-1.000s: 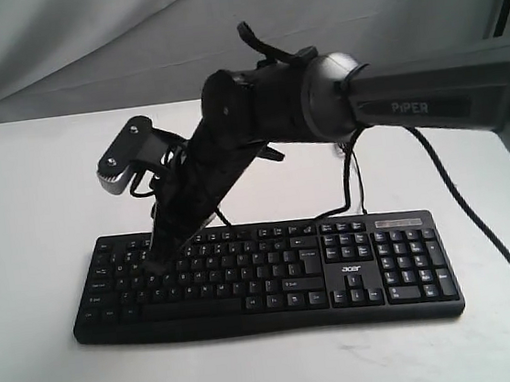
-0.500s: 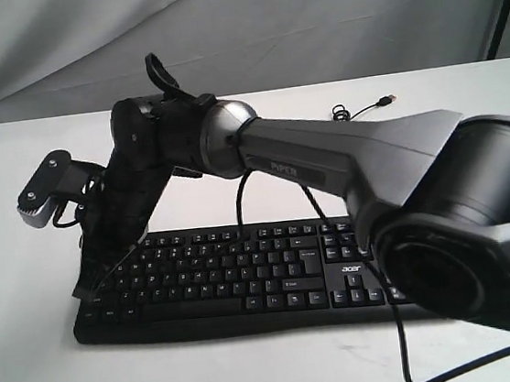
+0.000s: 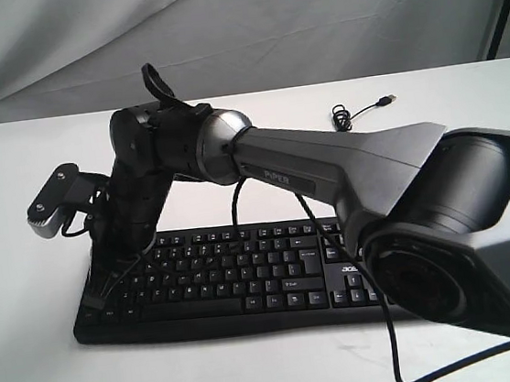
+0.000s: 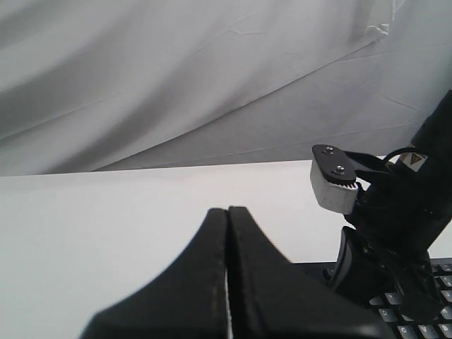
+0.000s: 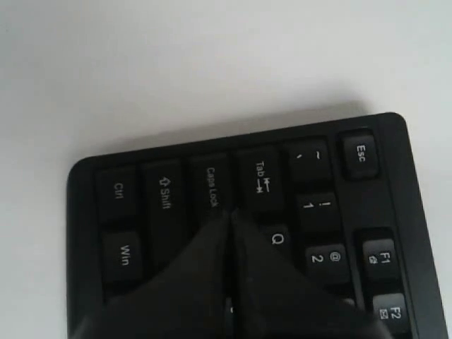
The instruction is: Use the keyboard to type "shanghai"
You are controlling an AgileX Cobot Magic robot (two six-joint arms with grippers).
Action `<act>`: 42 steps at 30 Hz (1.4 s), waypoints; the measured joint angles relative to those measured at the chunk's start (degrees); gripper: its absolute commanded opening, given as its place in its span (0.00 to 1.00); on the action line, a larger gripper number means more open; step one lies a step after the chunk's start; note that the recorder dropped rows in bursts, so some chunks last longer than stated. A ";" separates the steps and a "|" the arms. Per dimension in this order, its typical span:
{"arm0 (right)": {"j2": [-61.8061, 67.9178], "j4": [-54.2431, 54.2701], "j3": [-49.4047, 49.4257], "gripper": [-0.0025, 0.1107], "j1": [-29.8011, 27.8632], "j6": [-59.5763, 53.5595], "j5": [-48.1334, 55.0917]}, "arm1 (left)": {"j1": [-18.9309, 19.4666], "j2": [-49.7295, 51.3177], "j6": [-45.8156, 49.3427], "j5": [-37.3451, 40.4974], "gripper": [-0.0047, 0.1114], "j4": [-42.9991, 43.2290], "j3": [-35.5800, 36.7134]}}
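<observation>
The black keyboard lies across the white table, number pad and "acer" logo to the right. My right arm reaches across it to its left end. The right gripper is shut and empty, its tip down at the leftmost letter keys. In the right wrist view the closed tip sits between Caps Lock and Tab, beside Q; contact with a key cannot be told. My left gripper is shut on nothing, hovering over bare table left of the keyboard's corner.
The keyboard's thin black cable runs back to a loose USB plug on the table behind. The right arm's wrist camera juts out left of the keyboard. A grey cloth backdrop hangs behind the white table.
The right arm swung left from the middle-left keys to the keyboard's left end, then shifted slightly back right. Its gripper stayed shut.
</observation>
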 measured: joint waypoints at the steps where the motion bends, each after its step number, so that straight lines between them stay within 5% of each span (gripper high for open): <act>1: 0.00 -0.13 0.00 0.02 0.00 0.00 0.00 | 0.00 0.00 0.00 0.00 0.04 0.00 0.00; 42: -0.32 -2.67 0.34 0.02 0.36 1.22 1.38 | 0.00 0.00 0.00 0.00 0.04 0.00 0.00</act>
